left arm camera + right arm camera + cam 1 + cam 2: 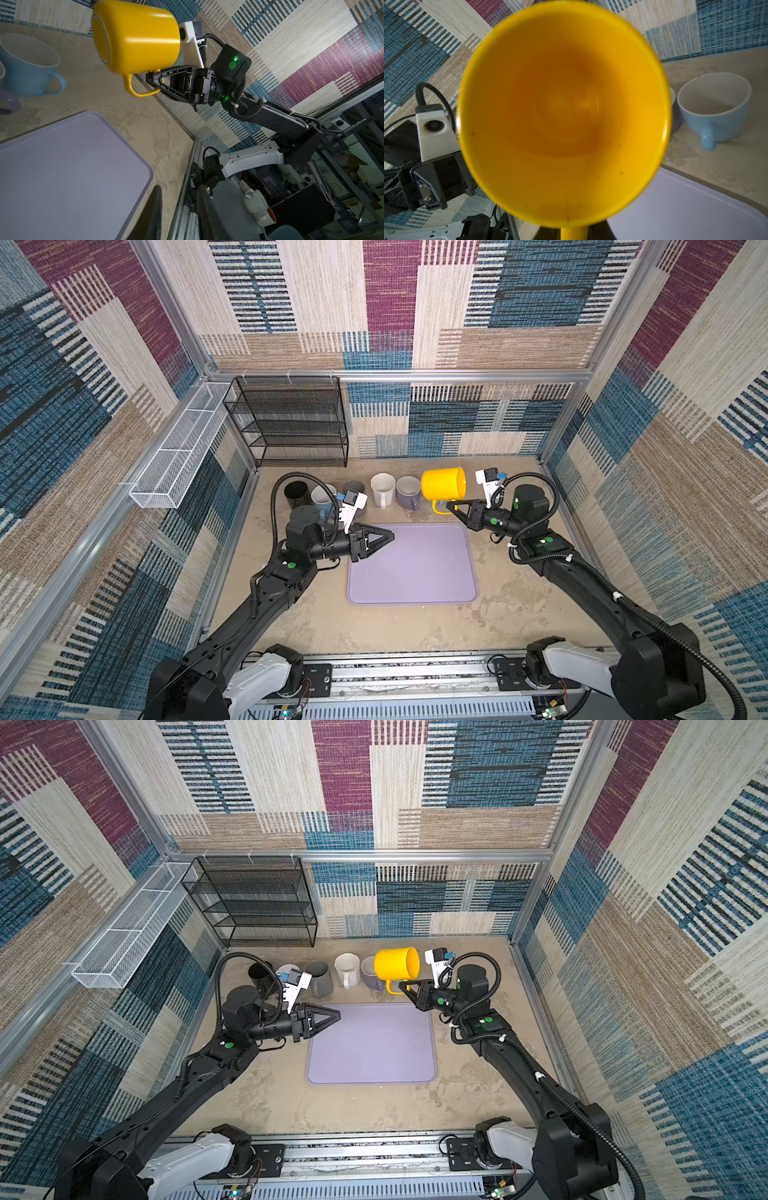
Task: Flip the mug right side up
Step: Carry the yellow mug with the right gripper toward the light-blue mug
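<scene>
Jaws on the left gripper stand a little apart with nothing between them, and its fingers hang over the upper left corner of the lilac tray. Jaws on the right gripper pinch the handle of the yellow mug.

The mottled tan table fills the lower middle of both top views, with the tray lying flat at its centre. Patchwork carpet in blue, maroon and beige covers the three walls, framed by silver metal bars. Along the bottom edge runs the rail that carries both arms.

A long white wire basket, split into compartments, hangs on the left wall. Just right of it, against the back wall, stands a black mesh shelf.

Below the shelf a row of cups lines the back of the table, mouths up. From the left they are a black cup, a pale blue mug, a grey mug partly hidden by the left wrist camera, a white mug and a purple mug.

At the right end of that row, upper right of the tray, the yellow mug hangs off the table on its side. Its handle points down and its mouth faces the right of the frame. The right wrist view looks straight into it and shows plain yellow walls with a few dark specks.
</scene>
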You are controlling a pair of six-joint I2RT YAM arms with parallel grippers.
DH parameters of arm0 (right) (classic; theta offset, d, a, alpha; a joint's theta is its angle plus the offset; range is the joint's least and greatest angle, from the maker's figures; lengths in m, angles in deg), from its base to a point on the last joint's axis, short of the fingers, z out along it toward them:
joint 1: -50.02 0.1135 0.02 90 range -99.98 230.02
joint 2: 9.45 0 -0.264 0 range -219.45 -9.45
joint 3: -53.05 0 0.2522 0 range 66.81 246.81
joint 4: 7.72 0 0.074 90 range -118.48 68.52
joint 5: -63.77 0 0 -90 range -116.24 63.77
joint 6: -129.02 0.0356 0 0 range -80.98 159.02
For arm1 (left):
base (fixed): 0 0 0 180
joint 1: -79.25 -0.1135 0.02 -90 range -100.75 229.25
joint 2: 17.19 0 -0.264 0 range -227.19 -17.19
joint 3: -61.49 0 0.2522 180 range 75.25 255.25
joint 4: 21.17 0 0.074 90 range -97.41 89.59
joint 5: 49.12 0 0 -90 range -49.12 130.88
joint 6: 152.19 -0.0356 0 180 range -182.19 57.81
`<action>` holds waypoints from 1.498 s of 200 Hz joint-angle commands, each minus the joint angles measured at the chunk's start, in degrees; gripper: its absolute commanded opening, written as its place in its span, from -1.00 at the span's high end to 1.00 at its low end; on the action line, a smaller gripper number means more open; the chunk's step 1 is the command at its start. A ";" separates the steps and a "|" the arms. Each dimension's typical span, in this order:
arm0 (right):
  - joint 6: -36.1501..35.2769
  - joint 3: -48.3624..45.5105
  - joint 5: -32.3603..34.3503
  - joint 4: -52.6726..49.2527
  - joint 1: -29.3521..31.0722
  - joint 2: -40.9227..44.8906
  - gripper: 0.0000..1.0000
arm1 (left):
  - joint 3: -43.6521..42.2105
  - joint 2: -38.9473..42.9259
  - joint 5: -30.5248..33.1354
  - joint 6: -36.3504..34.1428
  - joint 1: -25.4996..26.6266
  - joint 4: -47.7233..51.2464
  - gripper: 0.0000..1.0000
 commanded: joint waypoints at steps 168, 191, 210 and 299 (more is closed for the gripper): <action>-11.67 18.17 17.47 -16.88 -8.20 -18.60 1.00 | 1.11 0.61 1.77 -4.75 -0.06 6.49 0.50; -11.59 20.44 20.72 -18.73 -8.25 -21.24 1.00 | 1.07 0.67 1.83 -4.92 -0.02 6.92 0.50; -11.43 22.14 22.96 -20.01 -8.25 -23.33 1.00 | 1.07 0.79 1.90 -5.09 -0.02 7.12 0.49; -11.12 28.81 32.09 -26.37 -8.25 -30.71 1.00 | 1.19 0.52 1.83 -5.28 -0.05 7.58 0.50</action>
